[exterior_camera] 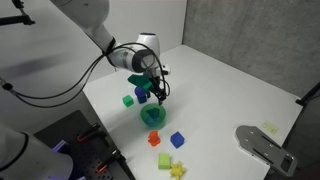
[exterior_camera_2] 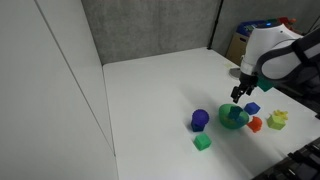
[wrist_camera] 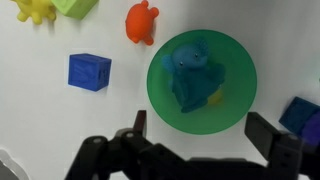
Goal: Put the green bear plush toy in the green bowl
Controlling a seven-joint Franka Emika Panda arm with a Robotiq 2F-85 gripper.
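The green bowl (wrist_camera: 201, 82) sits on the white table, seen from above in the wrist view. The green bear plush toy (wrist_camera: 192, 72), teal-blue and lumpy, lies inside it. My gripper (wrist_camera: 203, 128) hangs above the bowl's near rim with both fingers spread wide and nothing between them. In both exterior views the gripper (exterior_camera: 158, 96) (exterior_camera_2: 238, 92) hovers just over the bowl (exterior_camera: 152, 116) (exterior_camera_2: 233, 118). The toy shows as a bluish patch in the bowl.
Around the bowl lie a blue block (wrist_camera: 89, 71), an orange toy (wrist_camera: 141, 22), a yellow toy (wrist_camera: 34, 9), a bright green cube (exterior_camera: 128, 100) and a purple-blue ball (exterior_camera_2: 199, 119). A grey clamp-like object (exterior_camera: 262, 145) lies near the table edge.
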